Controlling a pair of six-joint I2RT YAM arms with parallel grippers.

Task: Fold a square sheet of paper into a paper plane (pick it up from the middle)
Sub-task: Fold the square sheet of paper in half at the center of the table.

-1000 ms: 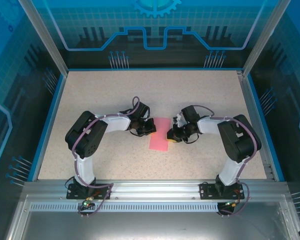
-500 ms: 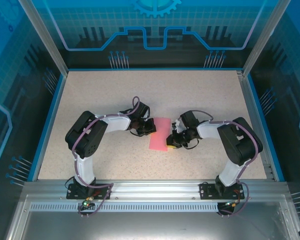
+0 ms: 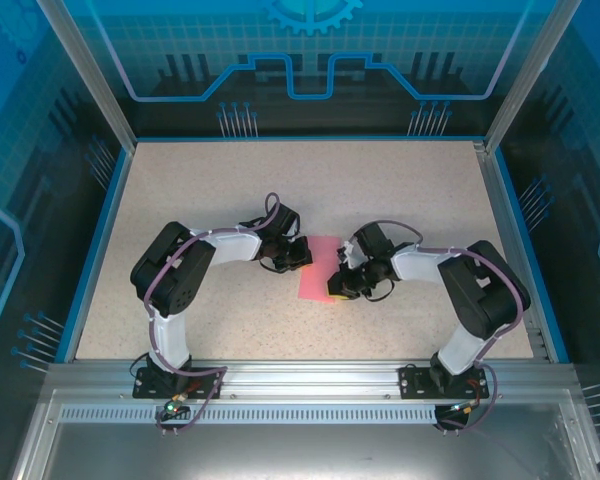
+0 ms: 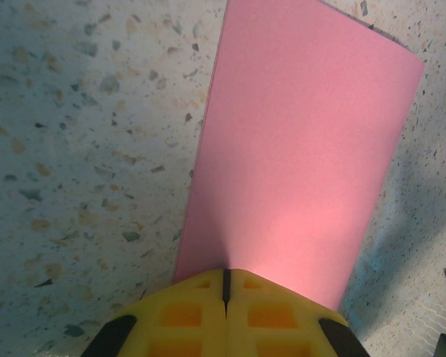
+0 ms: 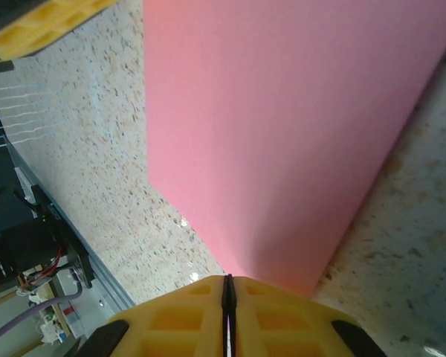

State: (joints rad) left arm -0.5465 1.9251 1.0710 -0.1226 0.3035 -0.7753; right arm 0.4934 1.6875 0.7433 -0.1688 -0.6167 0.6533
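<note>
The pink-red sheet of paper (image 3: pixel 317 268) lies flat on the speckled table as a narrow rectangle, between my two grippers. My left gripper (image 3: pixel 302 256) is shut, and its yellow fingertips rest on the paper's left long edge near the middle. In the left wrist view the paper (image 4: pixel 297 149) stretches away from the shut left gripper (image 4: pixel 224 279). My right gripper (image 3: pixel 337 291) is slightly open, its tips down on the paper's near right corner. The right wrist view shows the paper (image 5: pixel 282 126) running ahead of the right gripper (image 5: pixel 227 282). No kite-shaped paper plane is formed.
The speckled table (image 3: pixel 200 190) has a blue rim and glass walls around it. A metal rail (image 3: pixel 300 375) carries the arm bases at the near edge. A yellow finger of the left gripper (image 5: pixel 44 22) shows at the top left of the right wrist view.
My right gripper has slid along the paper's right edge toward the near end, staying slightly open. The left gripper and the paper have not moved.
</note>
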